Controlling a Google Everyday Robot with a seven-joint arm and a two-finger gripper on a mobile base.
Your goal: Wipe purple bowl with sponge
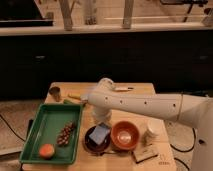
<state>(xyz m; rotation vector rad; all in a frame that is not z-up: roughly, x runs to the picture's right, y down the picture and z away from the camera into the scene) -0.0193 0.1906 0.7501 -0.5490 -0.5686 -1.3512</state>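
— Purple bowl (91,143): location?

— Item one, purple bowl, dark and glossy, near the front edge of the wooden surface (137,92), just beside the green tray (44,125) on one side and touching or nearly touching the orange bowl (125,135) on the other.

— Sponge?

— Item two, sponge (100,133), pale blue pad, tilted, lying in the purple bowl with one corner raised toward my arm.

— Your tool?

— Item three, my tool (102,120), directly above the sponge, at the end of my white arm (145,105), which reaches in from the right. It seems to meet the sponge's upper edge, but I cannot tell how the tool is set.

— Tray contents?

— A dark cluster, possibly grapes (65,134), mid-tray; an orange round fruit (46,150) in the near corner.

— Remaining stock?

— A brown-and-white block (145,154) at the front right; a small white cup (151,131) behind it; a dark cup (54,93) at the far left corner.
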